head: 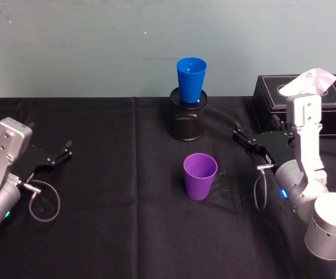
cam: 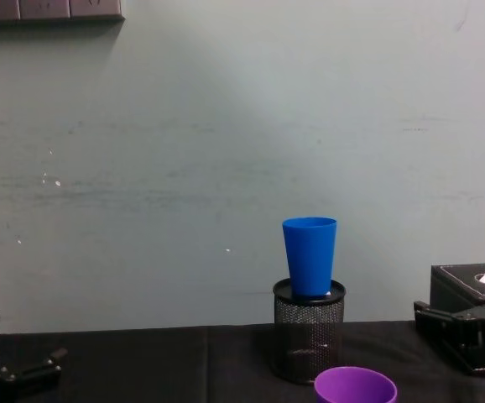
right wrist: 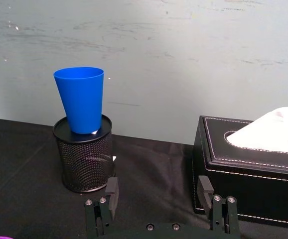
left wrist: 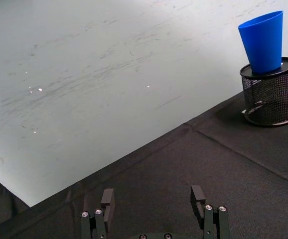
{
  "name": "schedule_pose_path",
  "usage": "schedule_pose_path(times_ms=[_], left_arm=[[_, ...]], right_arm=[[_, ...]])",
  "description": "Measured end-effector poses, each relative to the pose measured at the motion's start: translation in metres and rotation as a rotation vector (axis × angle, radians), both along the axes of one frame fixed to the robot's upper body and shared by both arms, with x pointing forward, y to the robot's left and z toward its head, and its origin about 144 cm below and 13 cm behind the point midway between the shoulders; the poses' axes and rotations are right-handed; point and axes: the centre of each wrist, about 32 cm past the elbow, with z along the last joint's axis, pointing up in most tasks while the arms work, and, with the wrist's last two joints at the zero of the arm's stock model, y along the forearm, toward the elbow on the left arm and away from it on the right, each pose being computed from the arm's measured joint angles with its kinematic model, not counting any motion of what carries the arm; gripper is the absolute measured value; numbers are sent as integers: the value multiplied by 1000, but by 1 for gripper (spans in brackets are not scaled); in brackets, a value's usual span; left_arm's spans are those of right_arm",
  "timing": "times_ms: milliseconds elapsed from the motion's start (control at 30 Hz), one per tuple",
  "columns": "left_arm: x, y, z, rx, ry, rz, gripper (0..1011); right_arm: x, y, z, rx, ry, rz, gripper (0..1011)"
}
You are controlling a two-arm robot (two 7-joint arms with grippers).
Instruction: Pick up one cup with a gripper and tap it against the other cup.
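1. Purple cup [head: 200, 175] stands upright on the black tablecloth [head: 110, 232] near the middle of the table, long axis vertical, open mouth up and the narrower base down. Nothing touches it.
2. Blue cup [head: 191, 79] sits upright too, mouth up, its narrow base resting on the closed top of an upturned black mesh pen holder [head: 187, 120] that stands behind the purple cup, close to the pale wall [head: 98, 46]. From the right wrist camera the blue cup leans slightly on the holder.
3. Right gripper [head: 241, 133] hovers low over the cloth to the right of the purple cup, well apart from it, fingers [right wrist: 112, 189] spread wide and empty, pointing toward the holder.
4. Left gripper [head: 65, 150] rests at the left side of the table, far from both cups, its fingers [left wrist: 107, 198] also spread wide with nothing between them.
5. Black tissue box [head: 331, 107] with a white tissue sticking out sits at the right rear, just behind the right arm.
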Motion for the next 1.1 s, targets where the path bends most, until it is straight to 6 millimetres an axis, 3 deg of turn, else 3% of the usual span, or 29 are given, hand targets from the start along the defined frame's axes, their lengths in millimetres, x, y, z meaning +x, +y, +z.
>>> schedule_pose_path(times_ms=[1100], left_arm=[[0,0,0,0,0,0,1000]], right_arm=[[0,0,1,0,-3,0,1000]])
